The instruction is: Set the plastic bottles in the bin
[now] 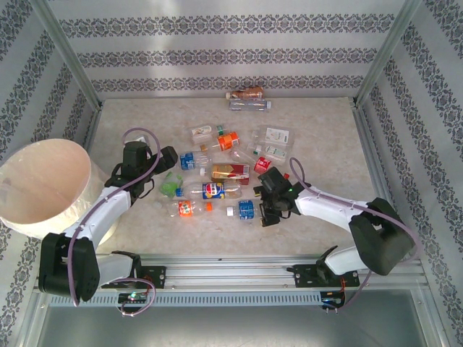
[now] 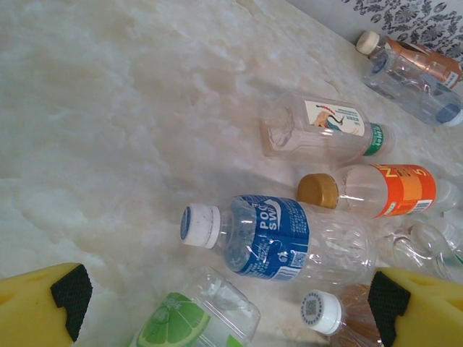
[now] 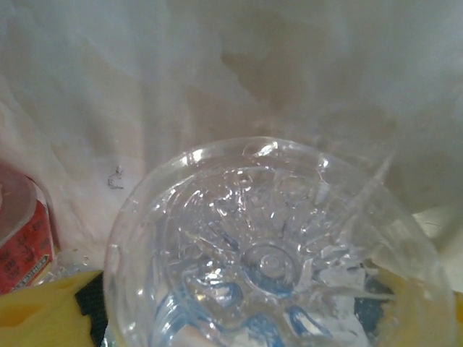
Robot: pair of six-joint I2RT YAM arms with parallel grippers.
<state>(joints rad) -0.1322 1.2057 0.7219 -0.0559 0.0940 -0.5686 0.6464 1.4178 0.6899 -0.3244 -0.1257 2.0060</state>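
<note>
A clear bottle [image 3: 264, 260], base-on, sits between the right jaws; pinched or not, cannot tell. Left jaws gape wide above a blue-labelled bottle [image 2: 271, 237]. Roughly thirteen plastic bottles [image 1: 230, 172] litter the tabletop [image 1: 325, 119]; one bin [image 1: 69, 217] far left.

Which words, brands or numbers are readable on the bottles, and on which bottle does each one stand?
"POC" over "SW": blue-label bottle, the rest curves out of sight.
Orange-label bottle: big letters, sideways, not readable.
White-label bottle: print too small.
White cap: a square code, no words.
Top view: all labels too small.
</note>
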